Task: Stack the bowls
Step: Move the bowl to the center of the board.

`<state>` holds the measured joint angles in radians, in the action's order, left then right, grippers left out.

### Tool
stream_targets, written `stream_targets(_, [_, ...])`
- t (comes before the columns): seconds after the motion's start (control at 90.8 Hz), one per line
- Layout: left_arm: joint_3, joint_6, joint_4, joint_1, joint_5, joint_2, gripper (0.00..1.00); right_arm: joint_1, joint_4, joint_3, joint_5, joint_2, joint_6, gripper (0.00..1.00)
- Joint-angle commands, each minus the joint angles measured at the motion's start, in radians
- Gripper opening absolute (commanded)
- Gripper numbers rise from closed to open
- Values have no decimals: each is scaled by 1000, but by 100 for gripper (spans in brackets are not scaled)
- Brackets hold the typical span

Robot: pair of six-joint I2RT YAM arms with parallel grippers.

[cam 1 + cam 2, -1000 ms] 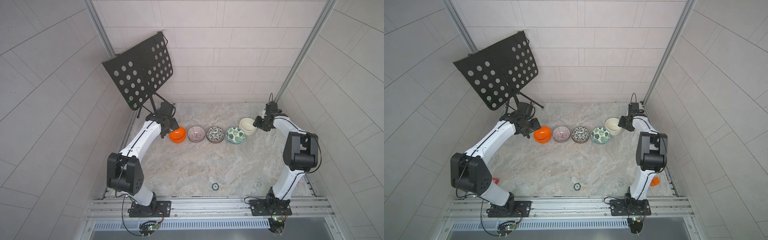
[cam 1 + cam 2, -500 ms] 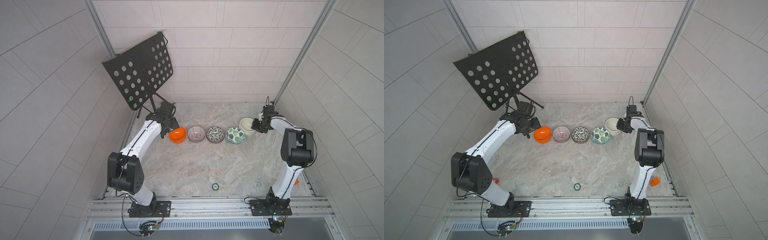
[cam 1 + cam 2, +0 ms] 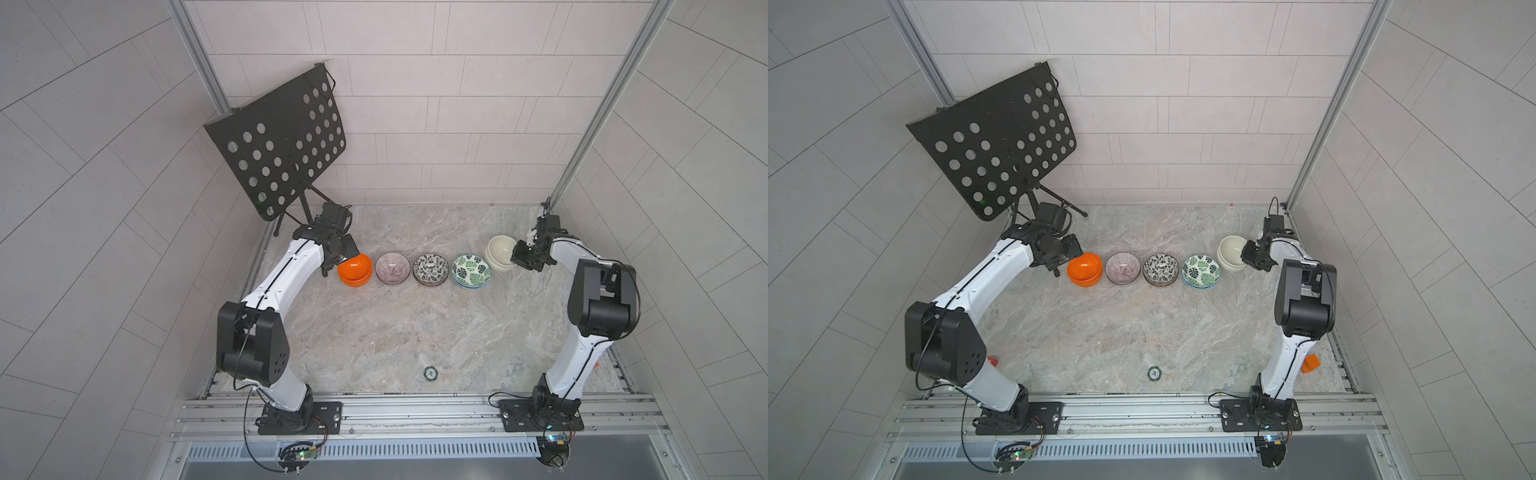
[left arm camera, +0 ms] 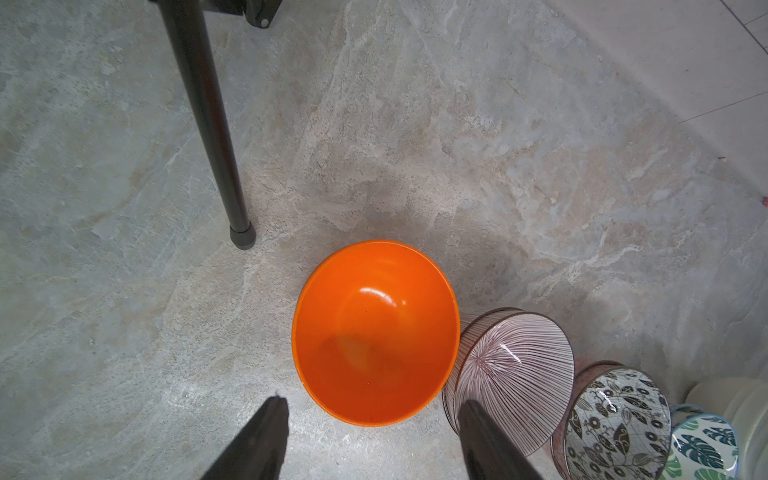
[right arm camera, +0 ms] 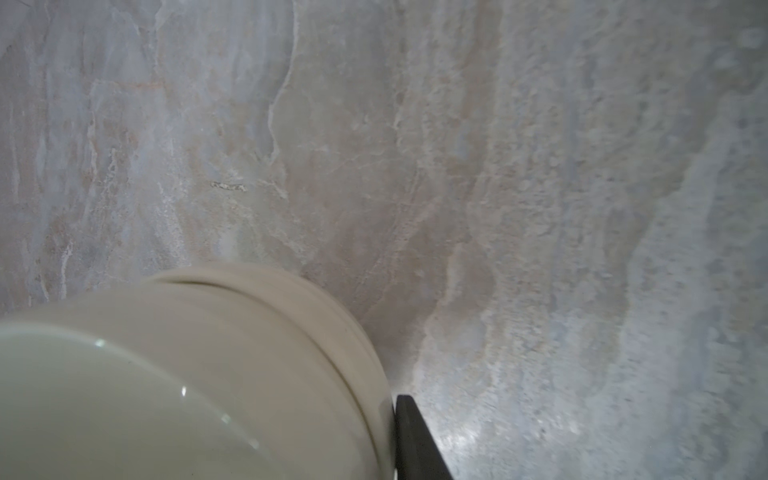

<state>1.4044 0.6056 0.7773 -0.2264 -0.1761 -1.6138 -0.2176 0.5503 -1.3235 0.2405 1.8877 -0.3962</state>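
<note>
- The bowls stood in one row across the far half of the marble tabletop (image 3: 395,332). Each colour seemed already nested as a pair: orange bowls (image 3: 354,268), purple striped bowls (image 3: 392,268), black-and-white leaf bowls (image 3: 430,269), green leaf bowls (image 3: 471,270) and cream-white bowls (image 3: 500,251).
- The right gripper (image 3: 521,255) sat at the cream-white bowls' rim, on the side away from the row. The right wrist view showed one dark finger (image 5: 409,432) against the lower bowl's outer wall. The other finger was hidden, so whether the pinch had closed could not be told.
- The left gripper (image 4: 372,403) hovered at the outer side of the orange bowls, jaws wide and empty.
- A pinch on a thin glazed rim could slip or tip the upper bowl, probably dragging the lower one into the green leaf bowls just beside.
- One left finger hung close to the purple striped bowls and could nudge them on the way down.
- The music stand (image 3: 286,145) had a leg (image 4: 208,124) planted near the orange bowls, and the right arm worked close to the corner post (image 3: 557,195).
- The near half lay open except for a small disc (image 3: 430,372).
</note>
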Motion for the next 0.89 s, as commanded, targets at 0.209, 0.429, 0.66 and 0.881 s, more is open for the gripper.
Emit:
stream_targets(0.209, [58,1,5,-53,19,-40,67,-32,10,110,-39,-161,-7,23])
stream_targets(0.429, [38,-5,5,-59,11,-13,67,-31,13,132,-55,-167,0,23])
stream_targets(0.66, [41,-4,3,-60,18,-11,67,-30,5,171,-71,-230,-4,23])
stream_targets(0.881, [35,-2,0,-58,14,-10,67,-20,-8,189,-68,-214,0,23])
